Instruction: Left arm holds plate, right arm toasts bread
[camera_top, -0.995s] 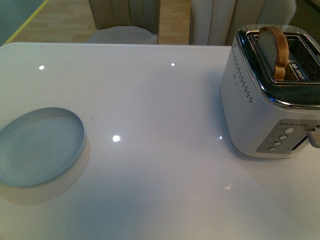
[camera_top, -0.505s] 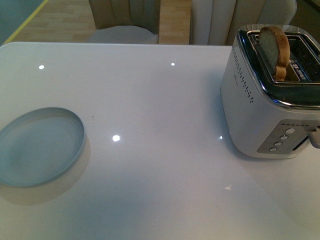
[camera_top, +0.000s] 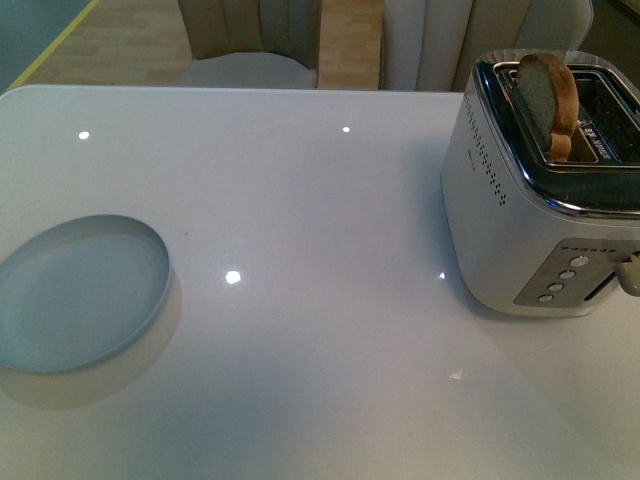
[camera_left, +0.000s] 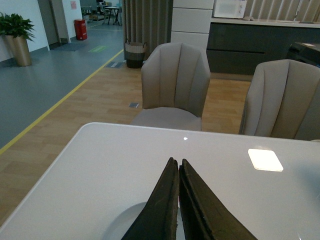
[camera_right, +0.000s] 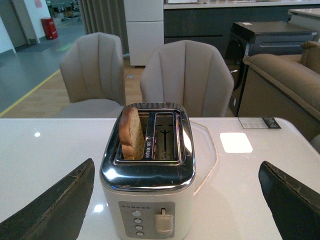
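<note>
The front view shows neither arm. The plate, at 9 o'clock on the desk, is cut by the frame edge. At 2 o'clock the bread stands in the toaster, its lower part hidden in the slot. Only the wrist views show the left end effector, fingers together, and the right end effector, fingers wide apart facing the toaster's lever.

Each tool has 2 black, wedge-shaped fingers with worn edges.
</note>
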